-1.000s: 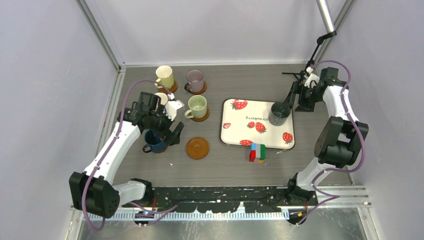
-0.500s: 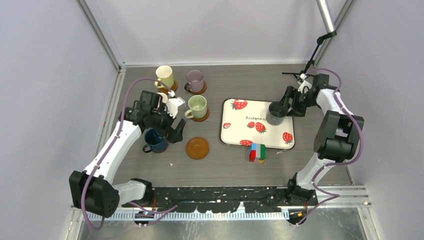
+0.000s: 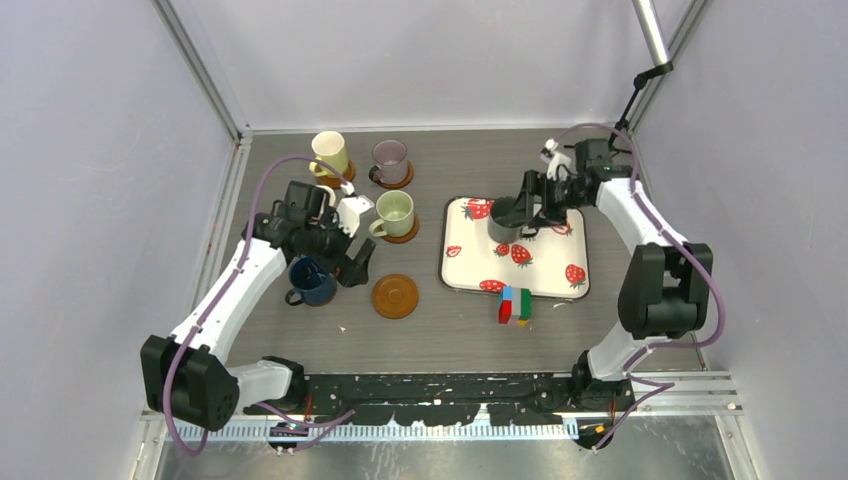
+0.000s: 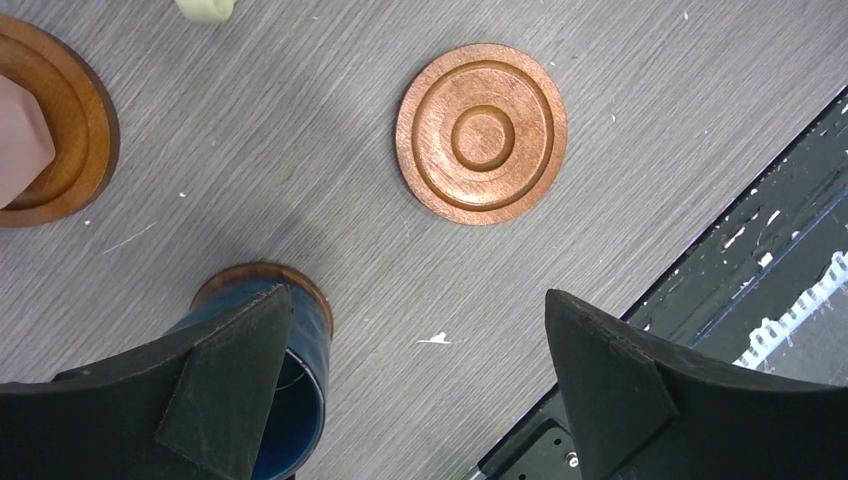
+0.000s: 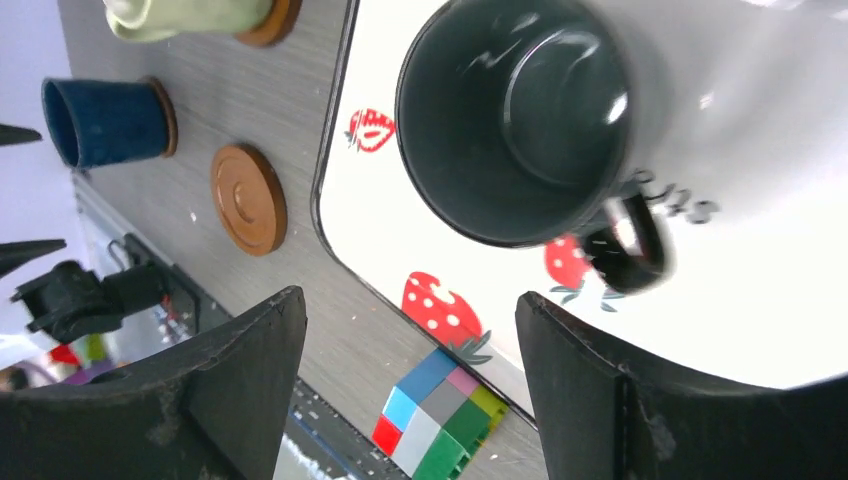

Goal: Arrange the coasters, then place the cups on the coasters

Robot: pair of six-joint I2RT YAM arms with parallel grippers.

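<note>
A grey table with a fine wood grain is shown from overhead and from both wrist cameras. Near its front lies a bare coaster. It is a flat copper-brown disc of turned wood, cut with concentric rings around a shallow centre dimple.

Five more discs like it each carry a small glossy handled cup. At the back are the pale yellow cup and the mauve cup. In front of them are the light green cup and the pink cup, which the overhead view mostly hides behind the left arm. Nearest the front is the dark blue cup. Those whose insides show are empty.

The left gripper hangs above the table with its black wedge-shaped fingers spread wide. It holds nothing, and one finger overlaps the blue cup in its own camera.

To the right is a white rounded-rectangle tray with a dark rim and printed red strawberries. The grey cup is over it, round, shiny-walled and empty, its loop handle turned toward the camera.

The right gripper is close against this cup with its fingers wide apart. The cup shows just past their tips, and whether they press on it cannot be told. Whether the cup rests on the tray cannot be told either.

A block toy of small coloured bricks sits on the table just in front of the tray.
</note>
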